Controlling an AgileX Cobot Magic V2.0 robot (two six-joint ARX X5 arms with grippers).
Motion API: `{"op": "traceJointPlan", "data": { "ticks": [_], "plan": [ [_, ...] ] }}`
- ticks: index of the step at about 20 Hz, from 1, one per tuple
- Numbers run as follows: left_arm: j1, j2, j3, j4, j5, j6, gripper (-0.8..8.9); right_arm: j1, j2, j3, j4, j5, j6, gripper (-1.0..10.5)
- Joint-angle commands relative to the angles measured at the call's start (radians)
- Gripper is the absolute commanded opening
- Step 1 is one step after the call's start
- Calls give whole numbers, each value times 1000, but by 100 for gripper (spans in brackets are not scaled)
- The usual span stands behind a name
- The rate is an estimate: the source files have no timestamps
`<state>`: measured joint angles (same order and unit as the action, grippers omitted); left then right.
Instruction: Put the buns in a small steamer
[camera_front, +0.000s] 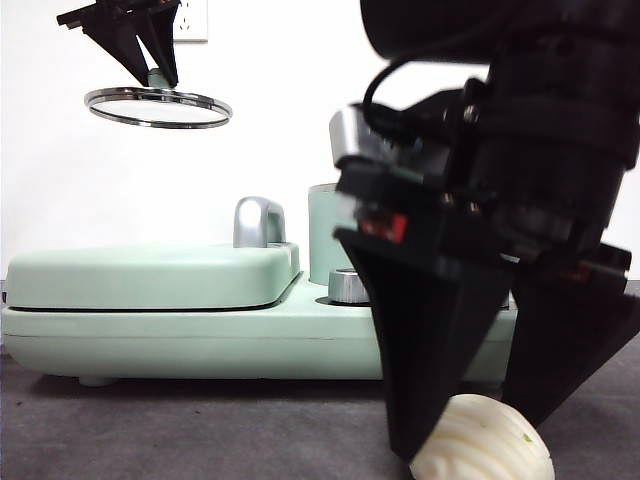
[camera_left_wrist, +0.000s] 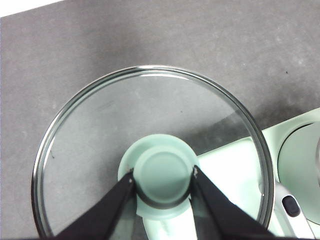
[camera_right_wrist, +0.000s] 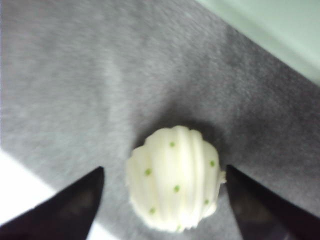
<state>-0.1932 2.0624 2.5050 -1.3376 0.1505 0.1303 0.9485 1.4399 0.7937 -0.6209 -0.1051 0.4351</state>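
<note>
Right gripper (camera_front: 478, 440) over a pleated bun (camera_front: 485, 442), lower right.
Its jaws stand apart around it; upper left, the left gripper (camera_front: 150, 72) clamps the glass lid (camera_front: 158, 107) by its knob.

Pleated bun (camera_front: 483, 440) on table (camera_front: 200, 430), front right, between spread jaws of right gripper (camera_front: 480, 425), before grill plate (camera_front: 150, 275). Steamer pot (camera_front: 335, 230) beside grill plate, right of its handle (camera_front: 258, 222). Glass lid (camera_front: 158, 106) held aloft, upper left, knob (camera_left_wrist: 163, 176) between jaws of left gripper (camera_left_wrist: 163, 181), above table.

Glass lid (camera_front: 158, 108) is held high (off the table), while grill plate (camera_front: 150, 275) blocks the rear.
</note>
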Motion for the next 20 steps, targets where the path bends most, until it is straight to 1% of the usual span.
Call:
{"op": "traceJointPlan", "data": {
  "ticks": [1, 5, 7, 9, 10, 12, 15, 17, 20],
  "plan": [
    [-3, -10, 39, 20, 6, -3, 16, 10, 26, 3, 16, 5, -1, 163],
    [-3, -10, 39, 21, 6, -3, 16, 1, 24, 32, 8, -3, 3, 136],
    [-3, -10, 39, 21, 6, -3, 16, -18, 23, 117, -68, -3, 2, 136],
    [-3, -10, 39, 20, 6, -3, 17, -54, 23, 254, -203, -3, -8, 137],
    [-3, -10, 39, 20, 6, -3, 16, -83, 25, 335, -275, -7, -26, 137],
    [-3, -10, 39, 20, 6, -3, 16, -152, 47, 506, -401, -10, -90, 137],
    [-3, -10, 39, 21, 6, -3, 17, -270, 157, 785, -577, -2, -203, 137],
    [-3, -10, 39, 20, 6, -3, 17, -331, 257, 946, -635, 6, -258, 138],
    [-3, -10, 39, 20, 6, -3, 16, -396, 404, 1118, -672, 8, -293, 138]
  ]
}}
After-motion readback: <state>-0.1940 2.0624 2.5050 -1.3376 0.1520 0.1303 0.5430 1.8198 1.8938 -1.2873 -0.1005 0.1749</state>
